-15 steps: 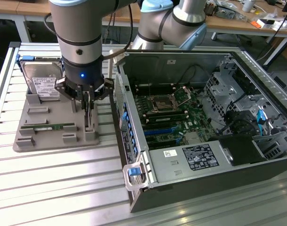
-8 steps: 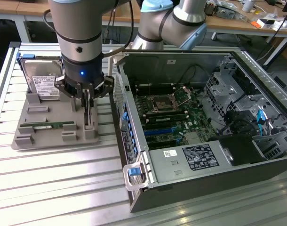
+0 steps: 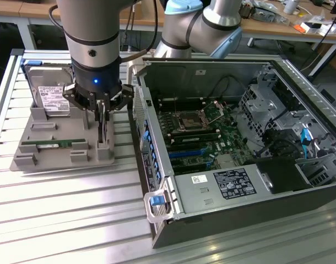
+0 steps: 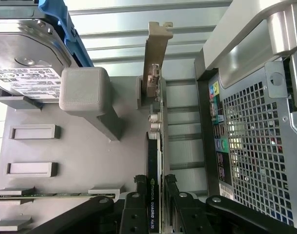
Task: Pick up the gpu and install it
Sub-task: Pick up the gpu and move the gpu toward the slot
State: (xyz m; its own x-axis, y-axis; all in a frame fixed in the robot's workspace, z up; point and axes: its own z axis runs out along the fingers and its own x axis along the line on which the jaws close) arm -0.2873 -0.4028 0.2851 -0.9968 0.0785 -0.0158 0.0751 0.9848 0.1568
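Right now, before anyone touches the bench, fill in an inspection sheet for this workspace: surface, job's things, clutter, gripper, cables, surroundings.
Surface: slatted metal table, bearing a gray tray and an open PC case.
Job's things: gpu standing on edge in the tray, not yet in the case.
Clutter: hard drive and memory stick in the same tray.
Gripper: gripper down over the gpu's upper edge.
Cables: black cables inside the case.
Surroundings: benches with loose parts behind the table.
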